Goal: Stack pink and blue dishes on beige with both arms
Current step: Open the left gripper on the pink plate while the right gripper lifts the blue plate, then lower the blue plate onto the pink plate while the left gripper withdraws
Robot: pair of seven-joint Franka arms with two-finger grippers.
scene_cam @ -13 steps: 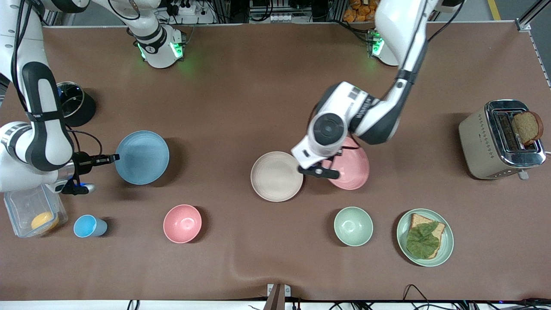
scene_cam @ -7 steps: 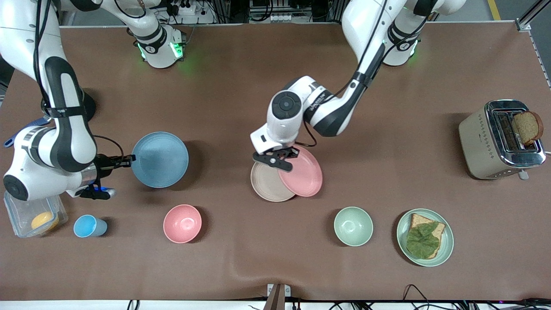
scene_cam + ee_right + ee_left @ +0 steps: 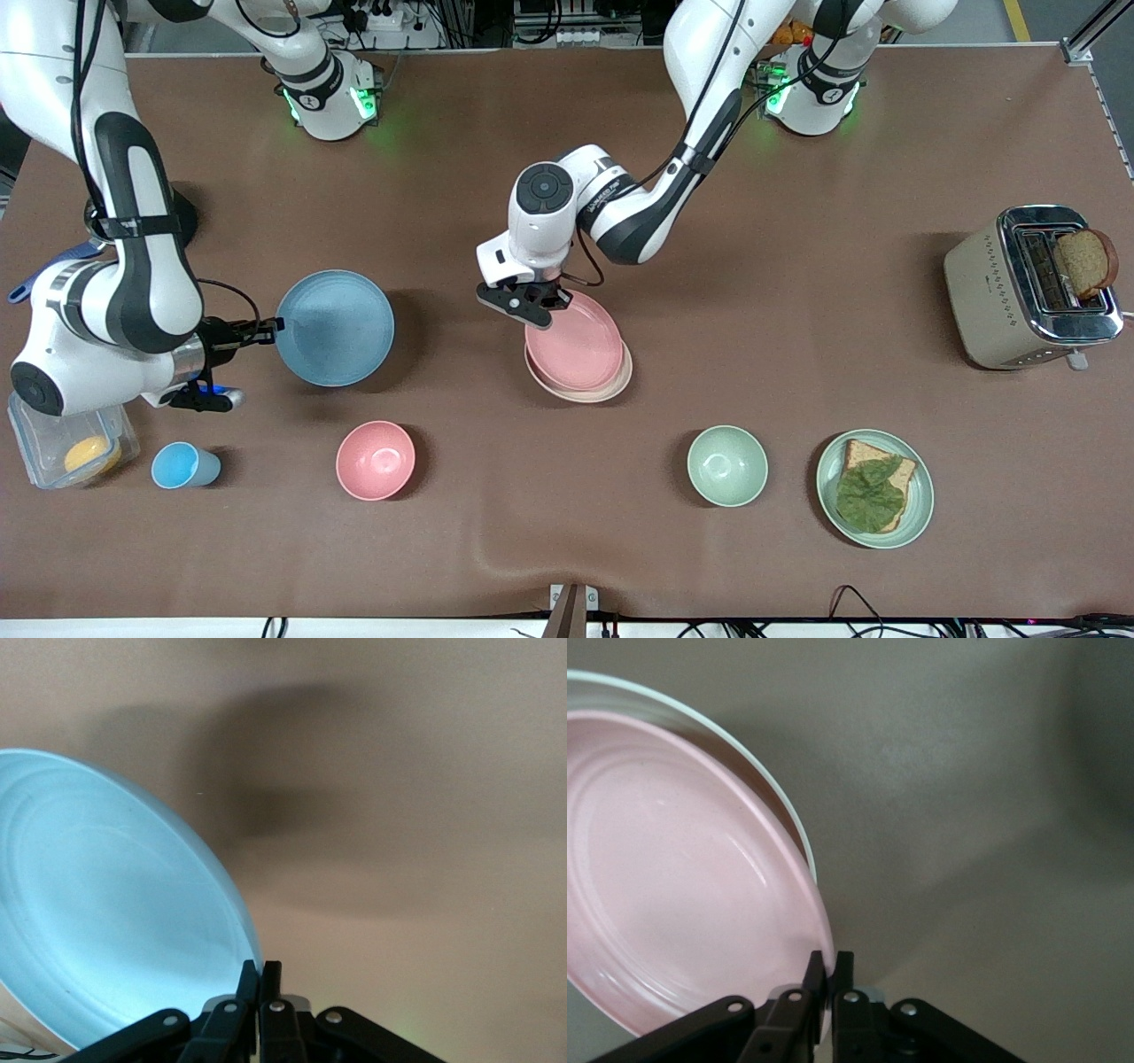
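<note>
Left gripper: clamped on rim of pink plate at about its 10 o'clock edge; left wrist view shows fingers pinching the rim of the pink plate.
Change, left side: a second ago pink plate was held in the air beside beige plate, toward the left arm's end; half a second ago it overlapped the beige edge; now it sits almost fully over beige, only a cream crescent showing from 3 to 8 o'clock.
Beige shift: seems nudged slightly toward the left arm's end vs earlier.
Contact: cannot tell if pink is resting on beige or just above; wrist view shows a thin gap and pale rim under it.
Right gripper: shut on blue plate rim at its 9 o'clock; right wrist view confirms grip on the blue plate.
Change, right side: blue plate carried a bit toward table centre, slower lately; well apart from the stack.
Meaning: first stack nearly done, release pending; blue goes on top next, judged.
</note>
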